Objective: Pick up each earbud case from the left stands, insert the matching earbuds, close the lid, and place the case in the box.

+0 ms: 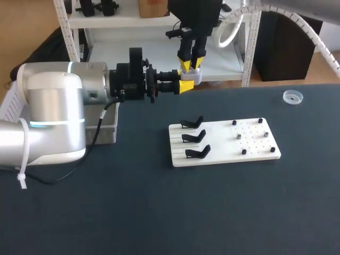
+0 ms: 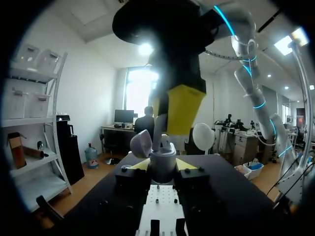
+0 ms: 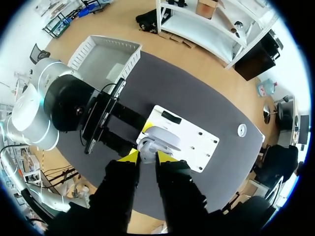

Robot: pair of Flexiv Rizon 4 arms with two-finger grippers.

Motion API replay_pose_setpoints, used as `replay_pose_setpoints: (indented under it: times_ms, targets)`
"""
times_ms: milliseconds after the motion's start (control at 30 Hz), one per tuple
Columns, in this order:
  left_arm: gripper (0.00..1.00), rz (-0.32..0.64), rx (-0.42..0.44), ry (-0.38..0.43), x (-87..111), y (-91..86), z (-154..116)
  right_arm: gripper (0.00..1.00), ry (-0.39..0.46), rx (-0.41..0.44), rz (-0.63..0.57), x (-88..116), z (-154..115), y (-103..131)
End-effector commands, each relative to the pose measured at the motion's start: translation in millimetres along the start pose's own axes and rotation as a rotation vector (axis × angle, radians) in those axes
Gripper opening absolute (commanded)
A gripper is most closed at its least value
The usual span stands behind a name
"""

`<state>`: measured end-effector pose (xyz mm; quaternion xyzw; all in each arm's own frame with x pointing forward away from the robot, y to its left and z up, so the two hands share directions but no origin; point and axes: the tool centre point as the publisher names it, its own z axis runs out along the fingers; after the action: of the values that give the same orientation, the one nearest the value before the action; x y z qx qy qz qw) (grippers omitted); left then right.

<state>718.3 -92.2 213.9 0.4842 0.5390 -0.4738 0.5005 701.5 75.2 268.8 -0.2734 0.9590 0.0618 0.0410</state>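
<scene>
Two arms meet above the far side of the counter in the head view. The left arm comes in level from the left. The left gripper has its jaws clamped on a pale earbud case, held in the air well above the counter. The right gripper hangs straight down, its tip at the case's top. Its jaws pinch something there. Nearer on the counter lies a white board. Three black stands sit in a column on the board's left part, and small dark pegs dot its right part. A clear round dish lies well apart at the far right. A white basket sits behind the left arm.

Left wrist view: the left gripper has one yellow tip against each side of the earbud case. The case stands upright with its lid swung open to one side. The right gripper is directly above the case, very close. The white board lies below.

Right wrist view: the right gripper points down at the earbud case, which shows just past its yellow tips, lid open. The left arm reaches to the case from the side. Beneath are the white board and the dark counter. The basket sits beyond the left arm, and the clear dish is near the counter's edge.
</scene>
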Motion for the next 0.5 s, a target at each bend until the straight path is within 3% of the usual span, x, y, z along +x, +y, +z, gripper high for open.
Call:
replay_pose_setpoints:
  times_ms: [33, 500]
  targets:
    - [0.0, 0.001, -0.004, -0.002, 0.0, -1.0, 0.3, 0.0, -0.004, -0.003, 0.001, 1.6, 1.2, -0.4]
    - [0.0, 0.001, -0.004, -0.002, 0.0, -1.0, 0.3, 0.0, -0.007, -0.004, -0.01, 0.3, -1.8, 1.6]
